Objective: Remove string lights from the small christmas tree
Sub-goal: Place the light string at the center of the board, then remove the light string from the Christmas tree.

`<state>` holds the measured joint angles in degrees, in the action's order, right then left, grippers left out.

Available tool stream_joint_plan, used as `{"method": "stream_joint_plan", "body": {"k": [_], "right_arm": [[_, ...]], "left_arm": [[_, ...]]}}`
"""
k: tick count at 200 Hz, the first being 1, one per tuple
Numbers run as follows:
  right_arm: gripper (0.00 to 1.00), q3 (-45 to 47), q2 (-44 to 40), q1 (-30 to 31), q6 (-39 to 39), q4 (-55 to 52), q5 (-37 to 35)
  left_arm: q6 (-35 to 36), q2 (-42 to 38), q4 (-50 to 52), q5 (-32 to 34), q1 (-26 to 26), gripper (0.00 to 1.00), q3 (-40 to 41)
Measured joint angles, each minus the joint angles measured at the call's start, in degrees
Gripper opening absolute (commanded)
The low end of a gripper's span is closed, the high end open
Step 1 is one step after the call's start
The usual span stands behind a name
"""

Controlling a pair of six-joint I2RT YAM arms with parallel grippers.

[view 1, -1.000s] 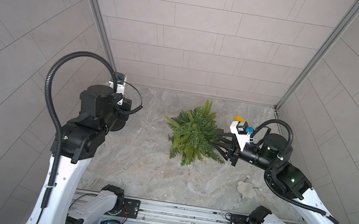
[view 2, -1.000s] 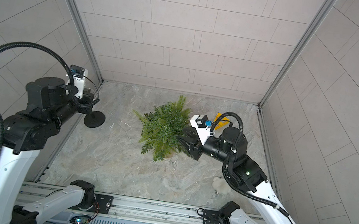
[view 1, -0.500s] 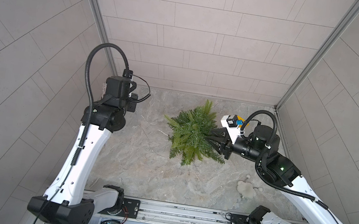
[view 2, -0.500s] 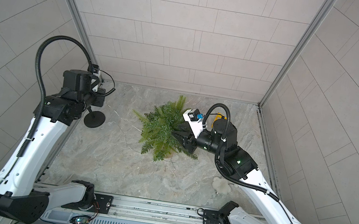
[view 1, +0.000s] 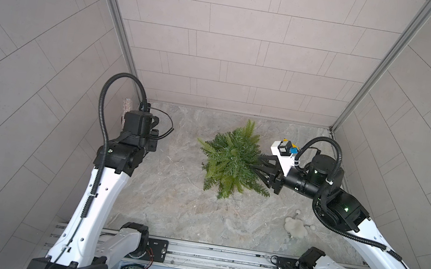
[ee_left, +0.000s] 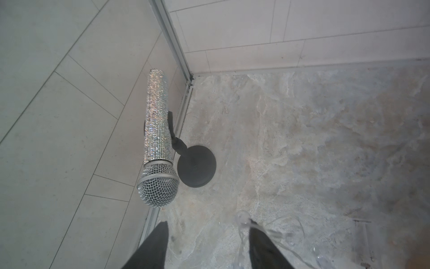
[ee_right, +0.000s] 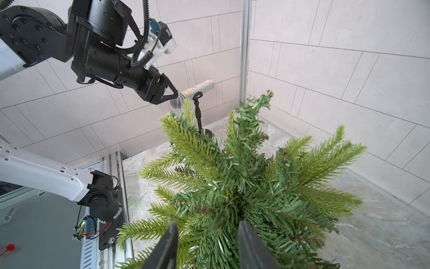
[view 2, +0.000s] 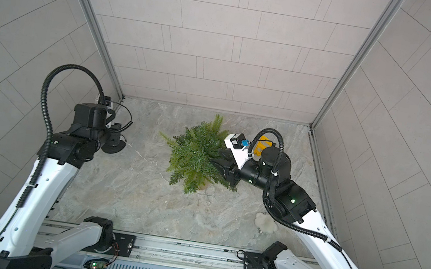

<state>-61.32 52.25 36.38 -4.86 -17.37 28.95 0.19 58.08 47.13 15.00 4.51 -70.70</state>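
The small christmas tree (view 1: 231, 158) (view 2: 196, 155) stands mid-floor in both top views, dense and green. My right gripper (view 1: 262, 166) (ee_right: 208, 224) reaches into its right side, its two fingers pressed into the foliage (ee_right: 244, 174) with branches between them. My left gripper (ee_left: 208, 227) is by the far-left corner, jaws wide apart above the floor. The string lights (ee_left: 242, 217) show as a thin whitish wire with a clear bulb draped against one left fingertip (ee_left: 254, 233). More of the wire loops loosely on the floor beside it. I see no lights on the tree.
A glittery silver microphone (ee_left: 157, 130) sits on a black round-based stand (ee_left: 196, 166) in the far-left corner, close to my left gripper. A fluffy white pom-pom (view 1: 295, 226) lies at the front right. A yellow piece (view 2: 260, 148) sits behind my right wrist. Walls enclose three sides.
My left arm has come down from high up toward the far-left corner, and its jaws have opened. My right gripper has stayed in the tree, shifting only slightly.
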Motion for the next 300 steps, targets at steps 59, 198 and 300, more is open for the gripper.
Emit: {"method": "stream_joint_plan", "body": {"k": [59,198,300], "right_arm": [[0.46,0.9,-1.4,0.0,0.4,-0.7,-0.9],[0.50,4.7,-3.6,0.0,1.5,-0.5,-1.2],[0.51,6.2,-6.1,0.0,2.3,0.4,-2.2]], "left_arm": [[-2.4,-3.6,4.6,-1.1,0.0,0.89,2.3],[21.9,-3.1,-18.1,-62.9,0.1,0.38,27.4],[28.1,8.9,-33.0,-66.5,2.0,0.48,32.1]]}}
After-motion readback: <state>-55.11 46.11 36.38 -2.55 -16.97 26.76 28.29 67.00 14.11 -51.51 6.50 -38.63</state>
